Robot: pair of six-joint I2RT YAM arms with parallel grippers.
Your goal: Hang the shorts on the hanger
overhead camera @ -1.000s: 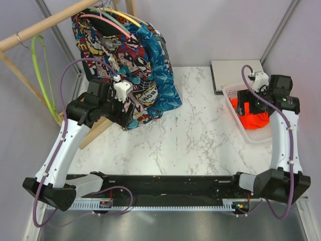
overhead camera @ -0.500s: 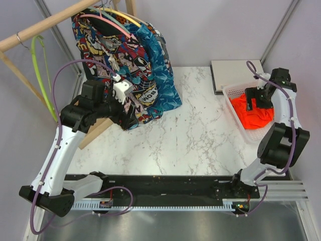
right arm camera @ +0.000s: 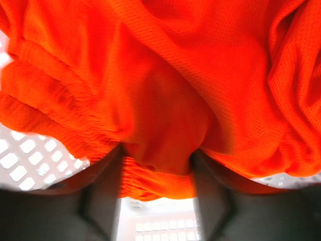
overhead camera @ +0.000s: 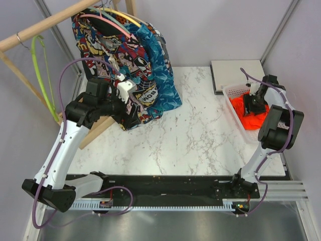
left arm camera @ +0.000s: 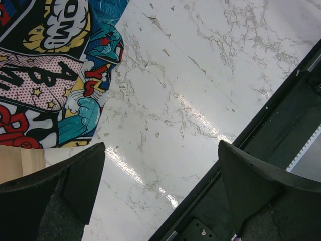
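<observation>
Since a second ago our right gripper (overhead camera: pixel 257 102) has dropped into the basket (overhead camera: pixel 230 92) at the right of the frame. Its fingers straddle a fold of the shorts (overhead camera: pixel 252 120); we cannot tell if they pinch. Our left gripper (left arm camera: pixel 160 150) is spread wide. The hanger (overhead camera: pixel 41 75) hangs upper left.

Right gripper (overhead camera: pixel 257 102) sits down inside the basket (overhead camera: pixel 230 93), with a fold of the shorts (right arm camera: pixel 165 100) between its fingers; the shorts lie under and around it in that basket. A flat box (overhead camera: pixel 235 70) lies just behind the basket. Left gripper (left arm camera: pixel 160 188) hangs over the table (left arm camera: pixel 200 75), with hung garments (overhead camera: pixel 125 55) directly ahead on the rail (overhead camera: pixel 45 25). The hanger (overhead camera: pixel 42 83) hangs from the same rail, to that gripper's left, apart from the garments.
</observation>
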